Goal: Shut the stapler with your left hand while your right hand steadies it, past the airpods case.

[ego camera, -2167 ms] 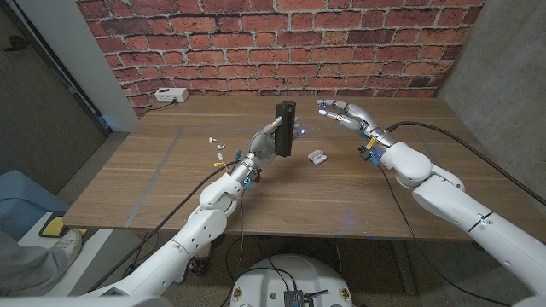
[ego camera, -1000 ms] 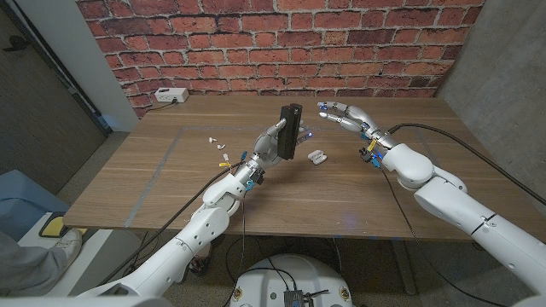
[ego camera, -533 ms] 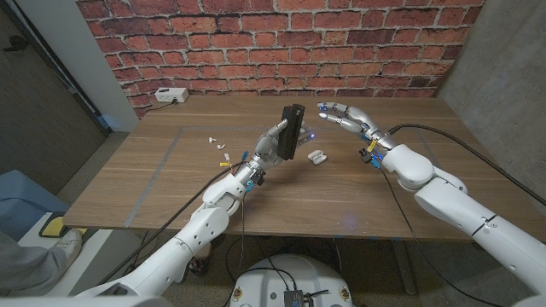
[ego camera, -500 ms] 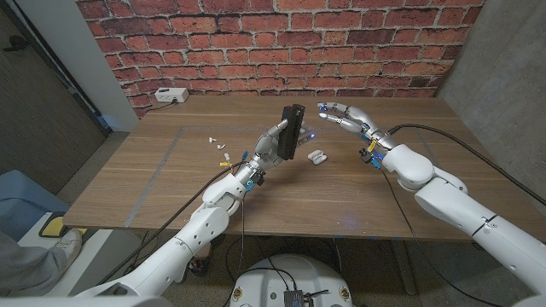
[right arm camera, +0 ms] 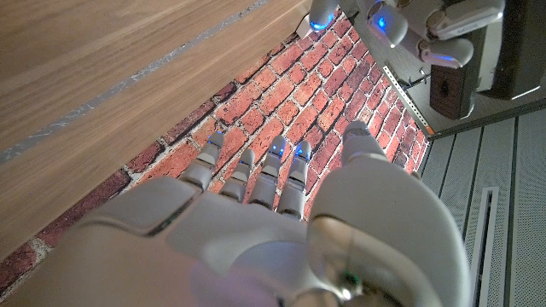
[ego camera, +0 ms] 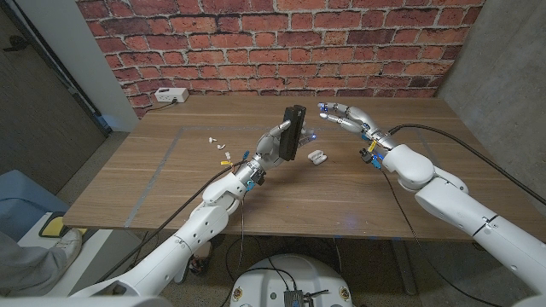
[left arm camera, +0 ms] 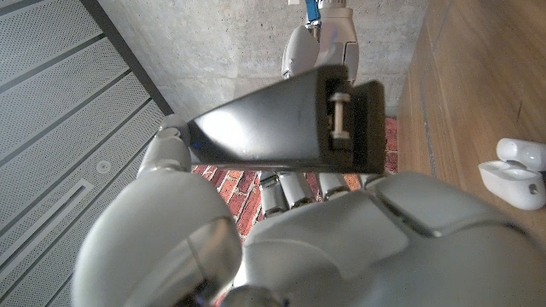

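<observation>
My left hand point(ego camera: 271, 144) grips a black stapler point(ego camera: 294, 131) that stands nearly upright, its top leaning toward my right side, just left of the open white airpods case point(ego camera: 316, 157) on the table. In the left wrist view the stapler's point(left arm camera: 281, 124) end shows a metal pin, with the airpods case point(left arm camera: 512, 170) on the wood beside it. My right hand point(ego camera: 343, 114) hovers a short way right of the stapler's top, fingers spread and stretched toward it without touching. The right wrist view shows my right hand point(right arm camera: 256, 213) empty, facing the lit fingers point(right arm camera: 401, 21) of the left hand.
Small white earbuds point(ego camera: 218, 143) lie on the table left of my left hand. A white power box point(ego camera: 171, 95) sits at the back left edge by the brick wall. The wooden table point(ego camera: 171, 183) has bare room at the front. A person's knee point(ego camera: 17, 256) shows at the bottom left.
My left hand has carried the stapler a little to the right and tipped its top toward my right hand. The right hand's fingers have stayed almost still.
</observation>
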`<state>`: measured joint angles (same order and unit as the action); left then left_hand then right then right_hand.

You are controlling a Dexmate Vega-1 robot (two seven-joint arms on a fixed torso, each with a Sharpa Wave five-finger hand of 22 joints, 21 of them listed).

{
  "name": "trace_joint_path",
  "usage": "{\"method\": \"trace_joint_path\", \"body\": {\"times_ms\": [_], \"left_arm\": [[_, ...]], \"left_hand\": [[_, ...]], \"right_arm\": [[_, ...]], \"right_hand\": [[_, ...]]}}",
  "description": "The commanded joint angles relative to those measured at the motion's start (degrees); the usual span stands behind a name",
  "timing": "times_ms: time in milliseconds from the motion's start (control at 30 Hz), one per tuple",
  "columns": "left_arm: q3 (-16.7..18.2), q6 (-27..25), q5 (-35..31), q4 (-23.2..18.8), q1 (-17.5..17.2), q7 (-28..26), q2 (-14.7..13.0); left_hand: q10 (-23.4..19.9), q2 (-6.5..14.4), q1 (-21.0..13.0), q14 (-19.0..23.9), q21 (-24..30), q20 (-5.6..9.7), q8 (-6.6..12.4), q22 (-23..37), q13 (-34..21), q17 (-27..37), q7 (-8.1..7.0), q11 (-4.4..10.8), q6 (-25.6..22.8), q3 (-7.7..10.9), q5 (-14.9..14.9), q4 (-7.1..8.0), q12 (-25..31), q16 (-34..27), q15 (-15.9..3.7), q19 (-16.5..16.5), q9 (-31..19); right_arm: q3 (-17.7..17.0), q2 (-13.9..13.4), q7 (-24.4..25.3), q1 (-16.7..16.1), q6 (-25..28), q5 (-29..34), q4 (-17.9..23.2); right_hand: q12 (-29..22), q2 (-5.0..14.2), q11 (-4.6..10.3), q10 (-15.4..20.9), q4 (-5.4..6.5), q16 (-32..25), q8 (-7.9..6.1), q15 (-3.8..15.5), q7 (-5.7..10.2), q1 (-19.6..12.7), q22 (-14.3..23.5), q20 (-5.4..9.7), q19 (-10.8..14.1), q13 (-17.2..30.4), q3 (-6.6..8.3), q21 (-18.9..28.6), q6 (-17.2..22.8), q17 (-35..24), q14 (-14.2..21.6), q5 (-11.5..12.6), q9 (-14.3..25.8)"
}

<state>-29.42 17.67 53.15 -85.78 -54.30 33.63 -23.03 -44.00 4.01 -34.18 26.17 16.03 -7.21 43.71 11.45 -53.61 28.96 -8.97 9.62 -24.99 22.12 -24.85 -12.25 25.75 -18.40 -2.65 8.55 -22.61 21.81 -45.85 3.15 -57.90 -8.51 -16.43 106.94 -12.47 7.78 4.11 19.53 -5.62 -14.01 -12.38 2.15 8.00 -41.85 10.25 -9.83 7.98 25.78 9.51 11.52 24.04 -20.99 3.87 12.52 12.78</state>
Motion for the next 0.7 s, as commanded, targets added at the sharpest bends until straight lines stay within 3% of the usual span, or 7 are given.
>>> {"method": "trace_joint_path", "body": {"times_ms": [33, 67, 167, 267, 367, 600, 700], "left_arm": [[0.0, -1.1, 1.1, 1.1, 0.6, 0.4, 0.6], [0.0, -1.1, 1.2, 1.3, 0.7, 0.6, 0.8], [0.0, -1.1, 1.3, 1.6, 0.7, 0.8, 1.1], [0.0, -1.4, 1.8, 1.9, 0.8, 1.2, 1.3], [0.1, -1.5, 1.9, 2.2, 0.9, 1.8, 1.4], [0.1, -2.1, 2.5, 2.7, 1.1, 2.9, 1.6], [0.1, -1.8, 2.4, 2.8, 1.0, 3.1, 1.8]], "left_hand": [[-3.3, 7.2, 5.6, 2.0, 0.6, 0.03, 32.32, 0.2, -1.2, 1.6, -2.18, 2.53, -1.6, 22.35, -5.3, 22.12, 10.7, -0.4, -8.84, 1.1, -48.9], [-3.3, 7.2, 5.6, 2.6, 0.7, 0.11, 34.21, 0.2, -1.2, 2.1, -2.15, 2.51, -1.5, 22.31, -6.2, 22.07, 11.3, -0.3, -8.91, 1.3, -48.9], [-3.8, 7.1, 5.7, 3.0, 0.9, 0.14, 36.03, 0.1, -1.4, 2.5, -2.20, 2.48, -1.4, 22.23, -6.9, 22.05, 12.1, -0.1, -8.98, 1.6, -48.9], [-4.2, 6.9, 5.7, 5.1, 1.1, 0.26, 41.34, 0.1, -1.0, 3.4, -2.01, 2.45, -1.8, 22.28, -9.2, 21.97, 13.6, 0.1, -9.41, 2.2, -48.9], [-4.4, 7.0, 5.6, 5.9, 1.3, 0.23, 43.48, 0.0, -1.0, 3.9, -1.99, 2.40, -1.4, 22.48, -10.3, 21.92, 14.4, 0.3, -9.73, 2.6, -48.9], [-4.0, 7.3, 5.7, 6.6, 1.3, 0.07, 45.30, 0.0, -1.2, 5.1, -1.50, 2.43, -0.2, 22.29, -11.1, 22.14, 15.3, 0.3, -9.39, 2.8, -48.9], [-5.8, 7.4, 5.7, 10.8, 1.5, 0.14, 46.70, 0.0, -3.3, 7.4, -1.61, 2.39, -1.3, 21.89, -12.3, 21.66, 18.6, -1.6, -9.62, 3.5, -48.9]], "right_arm": [[0.3, 0.1, 0.3, 0.2, 0.8, -0.1, -0.2], [0.3, 0.1, 0.3, 0.1, 0.9, -0.1, -0.1], [0.2, 0.0, 0.4, 0.0, 1.0, -0.1, 0.0], [0.1, 0.0, 0.7, -0.2, 1.0, 0.0, 0.1], [0.0, -0.2, 0.9, -0.4, 1.3, 0.0, 0.5], [-0.2, -0.5, 1.3, -1.0, 1.8, 0.0, 1.3], [-0.3, -0.7, 1.5, -1.3, 2.0, 0.0, 1.7]], "right_hand": [[0.0, 0.25, 0.12, 0.0, -0.40, -0.4, 0.12, 1.31, 0.27, 0.1, 0.1, -0.04, -0.5, 0.0, 0.21, -0.1, -0.2, -0.1, -0.3, 0.2, 0.1], [0.0, 0.25, 0.11, 0.0, -0.41, -0.4, 0.12, 1.30, 0.26, 0.1, 0.1, -0.02, -0.4, 0.0, 0.22, -0.1, -0.2, -0.1, -0.2, 0.2, 0.1], [0.0, 0.24, 0.11, 0.0, -0.44, -0.4, 0.12, 1.31, 0.26, 0.2, 0.1, -0.01, -0.5, 0.0, 0.24, -0.1, -0.2, 0.0, -0.2, 0.2, 0.1], [0.0, 0.25, 0.13, 0.0, -0.46, -0.4, 0.13, 1.34, 0.26, 0.2, 0.1, 0.01, -0.5, 0.0, 0.25, -0.1, -0.2, 0.0, -0.3, 0.2, 0.1], [0.0, 0.26, 0.09, 0.0, -0.49, -0.5, 0.12, 1.34, 0.27, 0.2, 0.1, 0.00, -0.5, 0.0, 0.28, -0.1, -0.1, 0.0, -0.2, 0.2, 0.0], [0.0, 0.27, 0.16, 0.0, -0.56, -0.5, 0.11, 1.32, 0.25, 0.3, 0.1, -0.04, -0.5, 0.0, 0.32, -0.1, -0.1, 0.0, -0.2, 0.2, 0.0], [0.0, 0.28, 0.21, 0.0, -0.59, -0.5, 0.13, 1.39, 0.31, 0.3, 0.1, 0.09, -0.5, 0.0, 0.34, -0.1, -0.2, 0.1, -0.3, 0.2, 0.0]]}}
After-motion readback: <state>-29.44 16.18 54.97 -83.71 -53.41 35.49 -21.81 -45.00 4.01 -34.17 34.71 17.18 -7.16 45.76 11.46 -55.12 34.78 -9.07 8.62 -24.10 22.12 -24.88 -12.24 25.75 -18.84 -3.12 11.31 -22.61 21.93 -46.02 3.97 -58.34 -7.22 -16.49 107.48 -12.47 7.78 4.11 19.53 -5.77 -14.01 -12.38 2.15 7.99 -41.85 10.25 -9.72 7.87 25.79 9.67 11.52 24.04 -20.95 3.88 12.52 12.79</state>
